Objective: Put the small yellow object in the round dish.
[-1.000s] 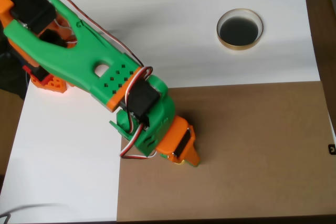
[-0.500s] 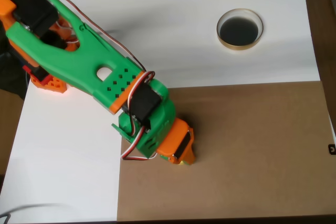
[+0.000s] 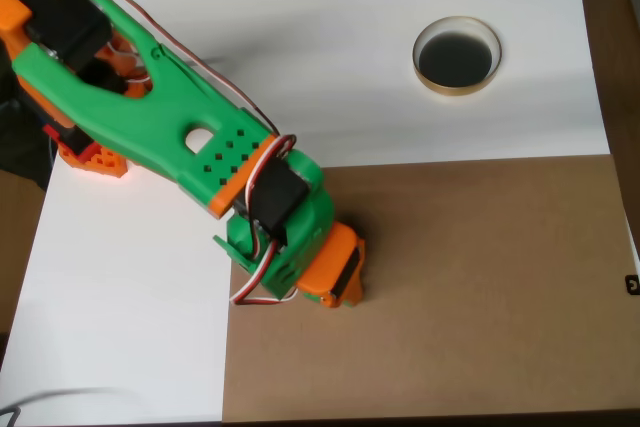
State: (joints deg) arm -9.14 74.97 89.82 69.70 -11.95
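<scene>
Green arm (image 3: 165, 117), orange joints, black servos, red-white cables, orange pincer (image 3: 340, 287).

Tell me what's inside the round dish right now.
The round dish shows a dark, near-black inside with nothing lying in it. The hand is down on the brown board, and whatever sits under it is covered.

From the overhead view I saw the round dish (image 3: 457, 55) sitting flat on the white part of the bench, toward the upper right. It was small and shallow, with a pale tan rim and a dark, near-black inside that held nothing I could make out. It stood well apart from the brown sheet's edge below it. I could not make out the small yellow object from this angle.
</scene>
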